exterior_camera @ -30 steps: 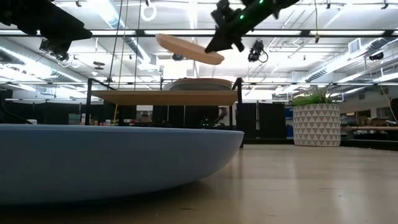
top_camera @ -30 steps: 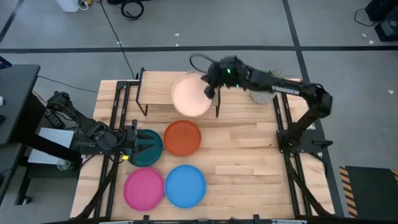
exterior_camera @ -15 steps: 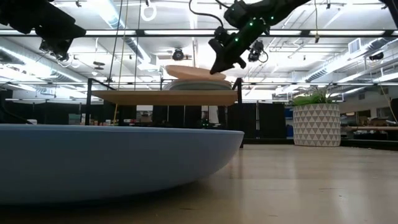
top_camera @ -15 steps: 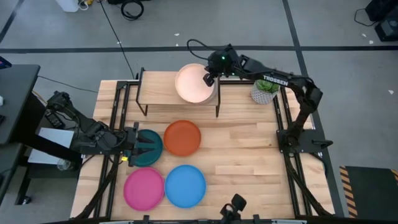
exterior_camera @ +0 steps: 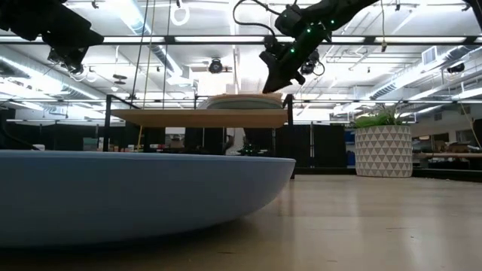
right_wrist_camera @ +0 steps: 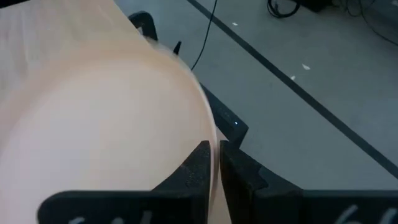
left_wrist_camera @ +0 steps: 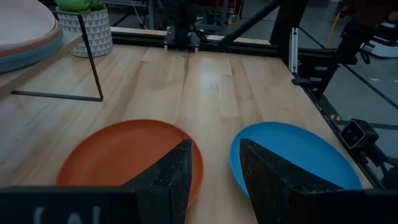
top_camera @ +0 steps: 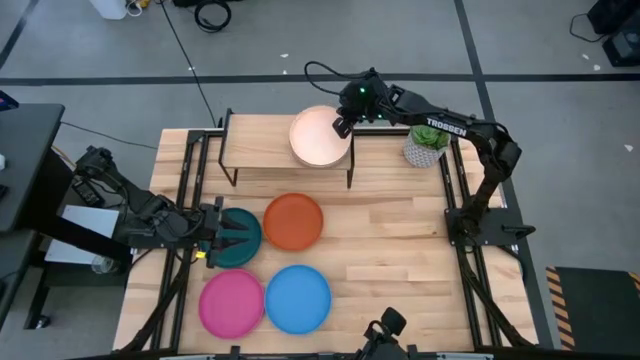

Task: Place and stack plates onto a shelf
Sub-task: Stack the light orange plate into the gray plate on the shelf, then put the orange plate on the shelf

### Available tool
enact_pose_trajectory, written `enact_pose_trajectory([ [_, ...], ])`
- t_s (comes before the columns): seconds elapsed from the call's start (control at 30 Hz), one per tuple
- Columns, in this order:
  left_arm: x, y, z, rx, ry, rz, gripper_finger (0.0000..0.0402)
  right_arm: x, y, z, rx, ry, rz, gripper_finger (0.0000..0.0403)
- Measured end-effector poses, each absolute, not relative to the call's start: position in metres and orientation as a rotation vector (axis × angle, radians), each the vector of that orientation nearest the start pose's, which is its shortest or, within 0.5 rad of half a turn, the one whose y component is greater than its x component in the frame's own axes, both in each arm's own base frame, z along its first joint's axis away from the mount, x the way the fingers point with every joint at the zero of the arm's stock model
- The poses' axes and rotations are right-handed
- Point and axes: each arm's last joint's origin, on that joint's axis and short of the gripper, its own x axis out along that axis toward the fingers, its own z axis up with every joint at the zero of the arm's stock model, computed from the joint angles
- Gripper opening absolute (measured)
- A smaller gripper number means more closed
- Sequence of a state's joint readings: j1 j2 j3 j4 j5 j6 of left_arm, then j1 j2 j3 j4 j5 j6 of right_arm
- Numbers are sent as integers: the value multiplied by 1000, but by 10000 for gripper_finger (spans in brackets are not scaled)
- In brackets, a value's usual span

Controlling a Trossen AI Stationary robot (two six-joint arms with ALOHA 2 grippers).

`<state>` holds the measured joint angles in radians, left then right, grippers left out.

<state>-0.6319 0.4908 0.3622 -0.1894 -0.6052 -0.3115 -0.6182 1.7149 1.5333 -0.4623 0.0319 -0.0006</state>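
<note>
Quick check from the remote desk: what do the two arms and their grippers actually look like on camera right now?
Both arms are dark, jointed metal. The right arm carries white TROSSEN lettering, a green light near its wrist and a looping black cable. The right gripper and left gripper each have two matte black, wedge-shaped fingers.

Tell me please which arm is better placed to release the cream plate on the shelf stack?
The right one. The right gripper pinches the rim of the cream plate, which lies on the stack on the shelf. The left gripper waits far away, over the dark teal plate.
</note>
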Motion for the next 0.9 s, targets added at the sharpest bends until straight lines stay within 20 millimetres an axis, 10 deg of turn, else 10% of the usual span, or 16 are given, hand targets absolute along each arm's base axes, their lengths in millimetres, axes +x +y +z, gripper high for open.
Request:
enact_pose_trajectory([
  [0.47,110,-60,227,-119,260,13,142,302,-215,345,168,573,-629,104],
  [0.7,110,-61,234,-123,269,-25,142,280,-179,386,110,496,-580,103],
  [0.9,106,-59,253,-112,287,-31,142,282,-131,375,43,539,-457,103],
])
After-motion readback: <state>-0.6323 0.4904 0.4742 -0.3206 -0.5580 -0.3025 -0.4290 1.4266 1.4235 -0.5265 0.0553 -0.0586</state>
